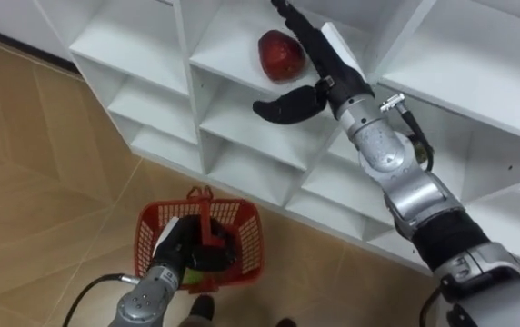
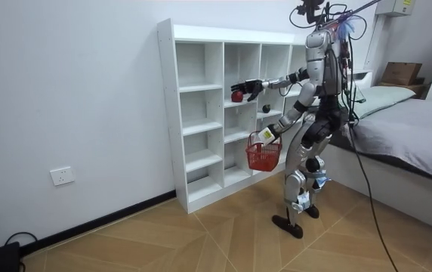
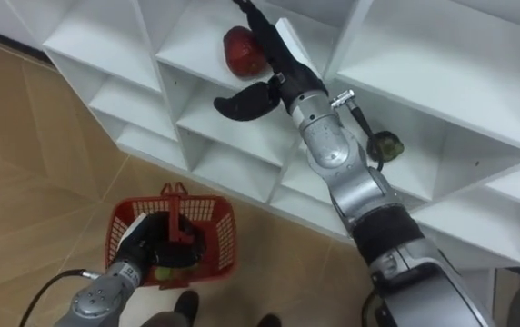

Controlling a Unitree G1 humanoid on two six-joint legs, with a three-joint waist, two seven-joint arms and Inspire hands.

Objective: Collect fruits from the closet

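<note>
A red apple [image 1: 280, 54] lies in a middle compartment of the white shelf unit [image 1: 151, 100]. My right hand [image 1: 322, 65] reaches into that compartment. Its straight fingers lie along the apple's right side and the thumb is spread out below it, so the hand is open. My left hand [image 1: 181, 247] hangs low, curled round the handle of a red plastic basket [image 1: 246, 222] over the wooden floor. Something greenish shows inside the basket under the hand. In the room view I stand facing the shelf unit [image 2: 189, 113], arm stretched to the apple [image 2: 236, 96], basket [image 2: 263, 155] at hip height.
A dark greenish fruit [image 3: 387, 143] sits in the compartment to the right, behind my right forearm. The other compartments look bare. A bed [image 2: 405, 128] stands close behind me at the room view's right. Wooden floor [image 1: 33, 163] lies in front of the shelves.
</note>
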